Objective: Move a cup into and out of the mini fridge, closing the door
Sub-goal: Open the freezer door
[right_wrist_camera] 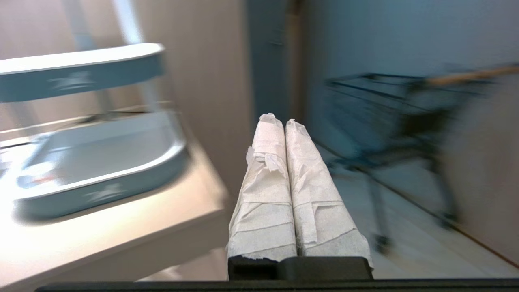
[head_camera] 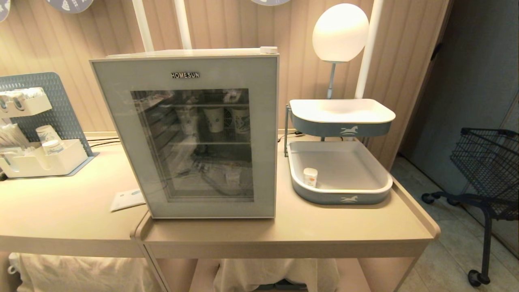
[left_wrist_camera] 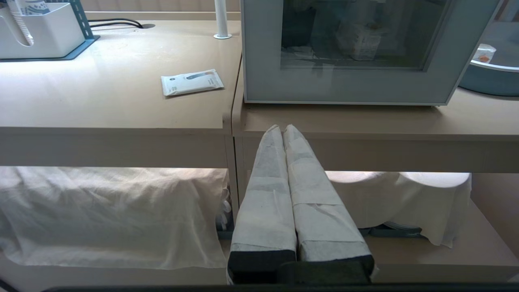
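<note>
The mini fridge (head_camera: 194,134) stands shut on the tabletop (head_camera: 308,227), its door (head_camera: 190,140) flush. The cup (head_camera: 310,177) waits in the lower tray (head_camera: 367,198) beside it, within reach. Both the left gripper (left_wrist_camera: 282,129) and right gripper (right_wrist_camera: 279,120) hang low, jaws clenched on nothing, the right one moving

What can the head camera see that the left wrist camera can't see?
Only the head view shows the round lamp, the upper tray, the paper cups in the fridge and the wire cart. Only the left wrist view shows the left gripper, shut and empty below the table edge. Both show the white cloth underneath, the mini fridge, its closed door and the white packet.
</note>
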